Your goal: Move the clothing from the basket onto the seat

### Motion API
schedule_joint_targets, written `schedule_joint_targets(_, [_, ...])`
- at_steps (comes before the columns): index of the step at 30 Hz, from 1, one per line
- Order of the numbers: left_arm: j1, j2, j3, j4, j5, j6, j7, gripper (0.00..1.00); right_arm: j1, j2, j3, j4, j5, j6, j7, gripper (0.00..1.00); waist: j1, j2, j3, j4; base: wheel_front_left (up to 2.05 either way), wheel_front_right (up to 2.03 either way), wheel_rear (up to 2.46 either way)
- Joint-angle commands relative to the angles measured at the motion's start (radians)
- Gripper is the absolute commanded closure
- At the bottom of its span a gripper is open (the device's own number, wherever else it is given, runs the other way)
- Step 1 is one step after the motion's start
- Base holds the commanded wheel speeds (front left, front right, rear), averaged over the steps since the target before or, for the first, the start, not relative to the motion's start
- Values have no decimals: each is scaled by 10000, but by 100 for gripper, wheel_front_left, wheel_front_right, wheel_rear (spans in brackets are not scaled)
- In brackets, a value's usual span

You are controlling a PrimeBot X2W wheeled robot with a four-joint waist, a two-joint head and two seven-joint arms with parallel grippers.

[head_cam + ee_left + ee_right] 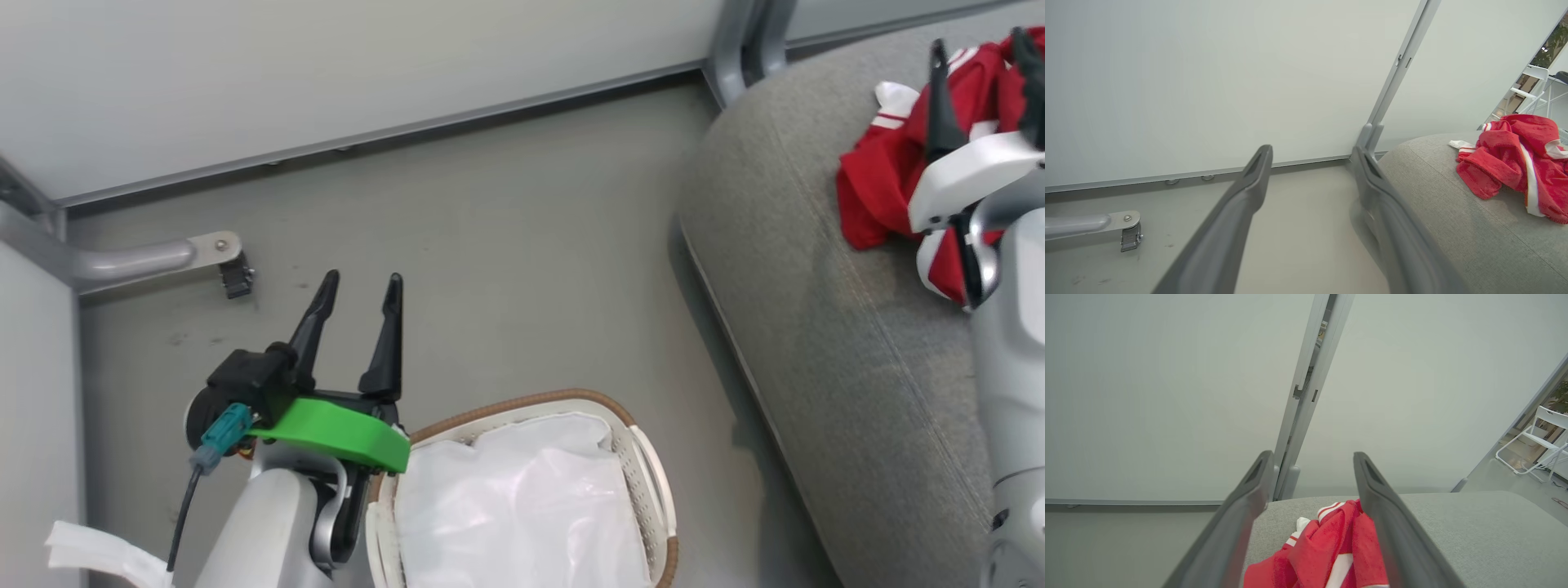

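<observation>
The red clothing point(878, 180) with white trim lies crumpled on the grey seat point(816, 286) at the upper right. My right gripper point(978, 41) hovers over it, open, its fingers spread with nothing pinched between them. The right wrist view has the clothing point(1327, 551) lying on the seat point(1474, 522) below the open right gripper point(1312, 454). The cream basket point(522, 402) with a brown rim stands on the floor at the bottom centre, holding a white crinkly liner point(522, 506). Left of it my left gripper point(359, 282) is open and empty. In the left wrist view, the left gripper point(1312, 151) faces the wall, with the clothing point(1515, 163) at the right.
Pale wall panels run along the back, joined by a metal post point(739, 41). A metal foot bracket point(220, 253) with a black clamp sticks out over the floor at the left. A white folding chair point(1543, 445) stands beyond the seat.
</observation>
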Motion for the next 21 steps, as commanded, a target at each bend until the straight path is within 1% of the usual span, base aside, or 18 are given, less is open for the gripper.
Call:
schedule_joint_targets(1, [200,-31,189,1,147,6,-5,0,329,130,43,-152,159,-15,-50,0,0,0,-582,640,0,0,0])
schedule_joint_targets(5, [473,-69,868,-6,375,197,-3,0,978,670,243,-670,637,-13,-50,0,0,0,-768,946,0,0,0])
schedule_joint_targets(12, [1110,-122,1875,-40,503,327,-3,0,2601,1275,413,-1909,1391,-15,-52,0,0,0,-1060,1390,0,0,0])
schedule_joint_targets(15, [1445,-147,2254,-78,504,381,-2,0,3319,1387,666,-2355,1723,-15,-51,0,0,0,-1156,1458,0,0,0])
schedule_joint_targets(16, [1564,-150,2339,-86,597,395,-3,0,3586,1394,846,-2490,2011,-13,-51,0,0,0,-1192,1490,0,0,0])
schedule_joint_targets(18, [1792,-162,2454,-17,657,376,-3,0,4097,1404,1159,-2697,2500,-13,-51,0,0,0,-1301,1562,0,0,0])
schedule_joint_targets(21, [2081,-171,2445,70,775,316,-3,0,4825,1391,1311,-3034,3049,-13,-51,0,0,0,-1486,1673,0,0,0])
